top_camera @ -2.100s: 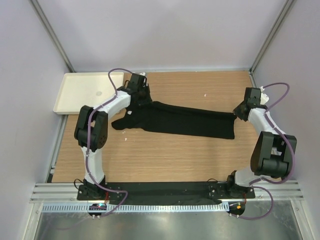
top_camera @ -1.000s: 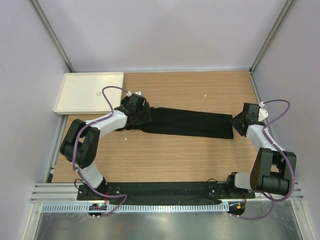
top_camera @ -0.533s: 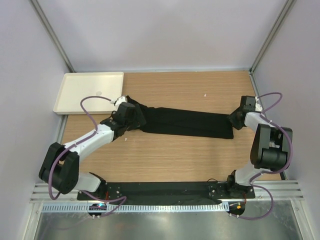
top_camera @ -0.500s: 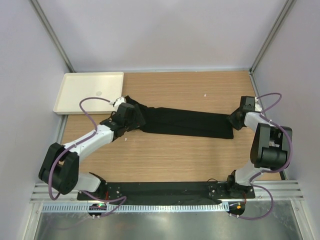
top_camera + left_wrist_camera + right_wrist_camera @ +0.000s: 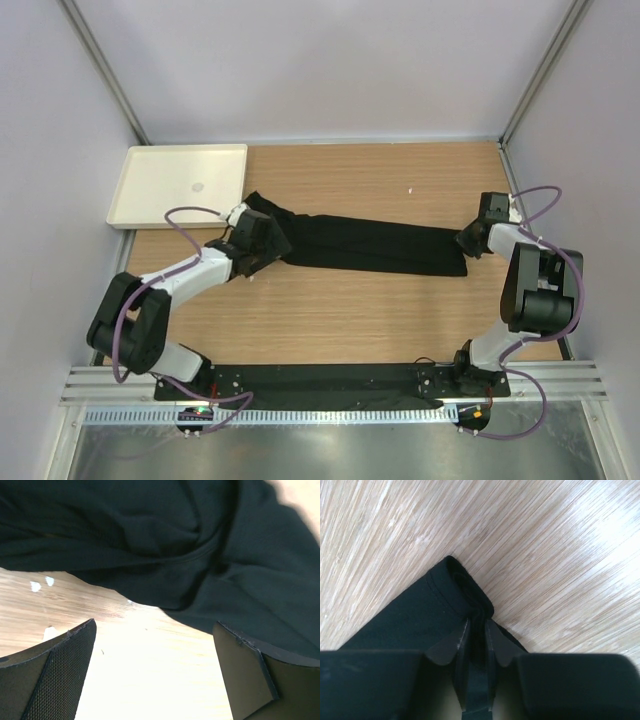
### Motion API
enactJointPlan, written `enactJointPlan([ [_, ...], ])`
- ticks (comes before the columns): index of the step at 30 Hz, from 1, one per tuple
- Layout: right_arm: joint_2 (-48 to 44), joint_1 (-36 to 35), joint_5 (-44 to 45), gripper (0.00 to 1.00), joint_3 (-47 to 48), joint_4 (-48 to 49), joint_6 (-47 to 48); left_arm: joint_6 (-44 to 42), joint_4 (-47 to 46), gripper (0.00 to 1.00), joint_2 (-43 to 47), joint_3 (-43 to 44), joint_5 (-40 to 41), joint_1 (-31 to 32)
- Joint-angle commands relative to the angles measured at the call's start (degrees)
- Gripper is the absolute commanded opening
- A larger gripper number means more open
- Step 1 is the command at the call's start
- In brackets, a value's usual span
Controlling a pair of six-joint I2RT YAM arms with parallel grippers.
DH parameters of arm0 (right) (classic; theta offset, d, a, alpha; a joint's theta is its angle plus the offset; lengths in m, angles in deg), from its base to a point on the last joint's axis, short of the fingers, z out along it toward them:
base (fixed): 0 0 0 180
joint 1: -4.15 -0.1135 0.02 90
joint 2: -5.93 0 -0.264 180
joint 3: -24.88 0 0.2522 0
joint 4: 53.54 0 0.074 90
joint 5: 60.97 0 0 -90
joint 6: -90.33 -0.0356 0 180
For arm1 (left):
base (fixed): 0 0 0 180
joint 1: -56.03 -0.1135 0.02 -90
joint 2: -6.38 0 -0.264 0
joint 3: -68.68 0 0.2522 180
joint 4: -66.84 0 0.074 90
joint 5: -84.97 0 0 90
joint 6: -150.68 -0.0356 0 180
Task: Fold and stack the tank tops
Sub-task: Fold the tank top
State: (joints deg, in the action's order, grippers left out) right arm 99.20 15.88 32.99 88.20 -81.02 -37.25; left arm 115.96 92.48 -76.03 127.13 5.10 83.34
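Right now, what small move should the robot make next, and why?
Probably the left gripper should ease forward and close on the tank top. Its fingers are open, with the cloth's left end lying just beyond them, while the right gripper is already shut on a corner at the other end. With both ends held, the long strip could be folded.

Both arms reached forward, wrists low.
Left pincer [image 5: 155, 670] gapes wide; right pincer [image 5: 476, 625] pinched tight on tank top [image 5: 415, 622] corner.

The left claw [image 5: 154, 626] has folded the tank top [image 5: 370, 244] into a narrower strip and now stands open beside it.
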Motion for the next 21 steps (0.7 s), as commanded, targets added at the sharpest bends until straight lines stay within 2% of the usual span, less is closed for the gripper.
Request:
enactJointPlan([
  [1, -0.37, -0.30, -0.27, 0.20, -0.08, 0.18, 0.05, 1.58, -3.26, 0.99, -3.80, -0.04, -3.44, 0.11],
  [3, -1.60, -0.39, -0.45, 0.09, -0.87, 0.18, 0.05, 1.49, -4.06, 0.99, -6.51, 1.10, -4.06, 0.02],
  [6, -3.44, -0.48, -0.54, 0.01, -2.54, -0.95, -0.04, 1.05, -3.88, 0.98, -10.29, 3.91, -5.29, -0.06],
  [10, -5.38, -0.56, 0.52, 0.01, -3.94, -4.12, -0.30, -1.22, -3.01, 0.97, -14.95, 8.39, -6.52, -0.15],
  [16, -8.81, -3.11, -1.15, 0.01, -5.26, -7.72, -0.47, -3.69, 2.18, 0.95, -24.36, 20.25, -7.23, -0.77],
  [21, -10.48, -11.72, 5.59, 0.01, -2.90, -14.40, -1.96, -5.36, 6.48, 0.95, -33.15, 31.06, -8.11, -2.96],
])
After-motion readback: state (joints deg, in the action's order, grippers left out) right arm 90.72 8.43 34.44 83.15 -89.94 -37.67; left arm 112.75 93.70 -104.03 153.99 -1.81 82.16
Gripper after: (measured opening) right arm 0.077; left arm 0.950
